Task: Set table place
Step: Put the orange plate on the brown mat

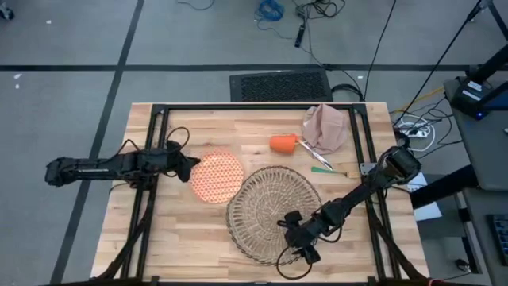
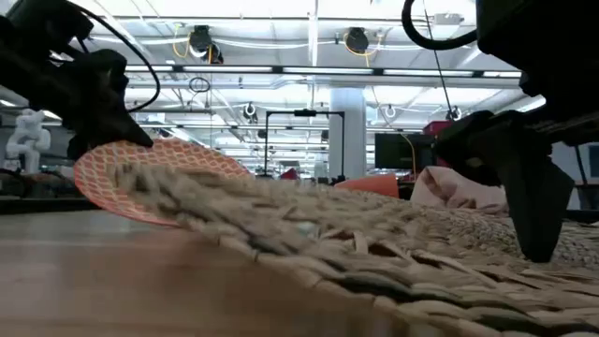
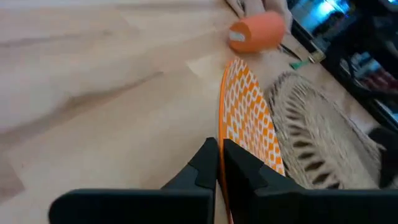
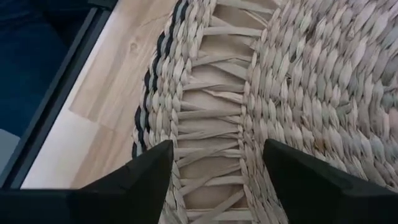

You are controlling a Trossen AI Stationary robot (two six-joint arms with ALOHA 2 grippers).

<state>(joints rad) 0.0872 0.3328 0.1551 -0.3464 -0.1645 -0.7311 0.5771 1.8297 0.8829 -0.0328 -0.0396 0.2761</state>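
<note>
Plate pinched by left gripper | right gripper agape over placemat

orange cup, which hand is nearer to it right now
Left, though neither is close. The left hand is shut on the rim of the plate, with the orange cup beyond the plate's far side. The right hand hovers open over the placemat, at its near edge.

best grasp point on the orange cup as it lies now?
The orange cup lies on its side, napkin and cutlery close on its right. Probably come straight down and pinch across the round body mid-length, fingers front and back; the left end is clear.
</note>
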